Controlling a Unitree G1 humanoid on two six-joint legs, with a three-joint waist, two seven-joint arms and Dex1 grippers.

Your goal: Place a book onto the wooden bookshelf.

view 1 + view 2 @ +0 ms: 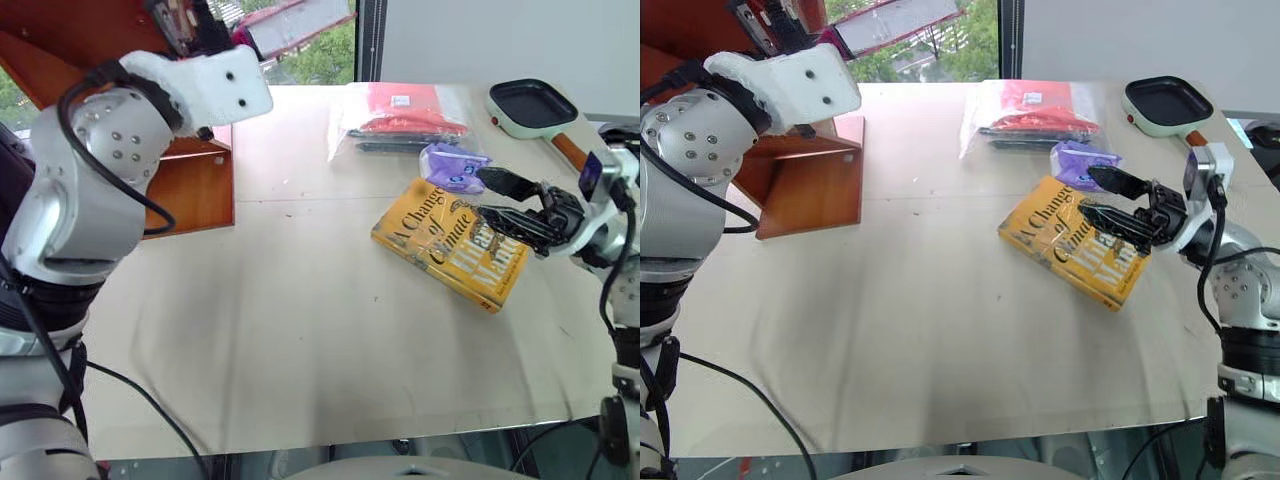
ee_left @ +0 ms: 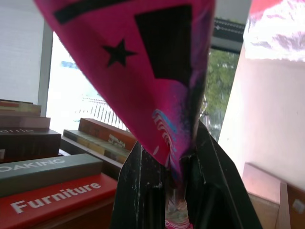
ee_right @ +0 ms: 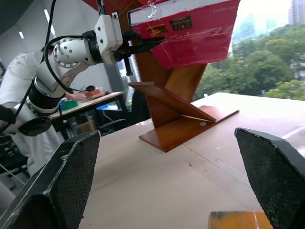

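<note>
The pink book (image 2: 143, 71) is pinched at its lower edge between the black fingers of my left gripper (image 2: 176, 195), which is shut on it. From the right wrist view, my left gripper (image 3: 143, 46) holds the book (image 3: 190, 33) up in the air beside the top of the wooden bookshelf (image 3: 176, 112). The bookshelf (image 1: 190, 185) stands at the table's far left corner. My right gripper (image 1: 497, 203) is open and points left, hovering well above the table near a yellow book (image 1: 445, 245), with nothing between its fingers.
A purple packet (image 1: 452, 166) lies next to the yellow book. Behind it are a clear bag with red contents (image 1: 400, 112) and a small pale-green pan (image 1: 530, 105). Books stand in a row on the shelf, and a person in white (image 3: 16, 90) is beyond it.
</note>
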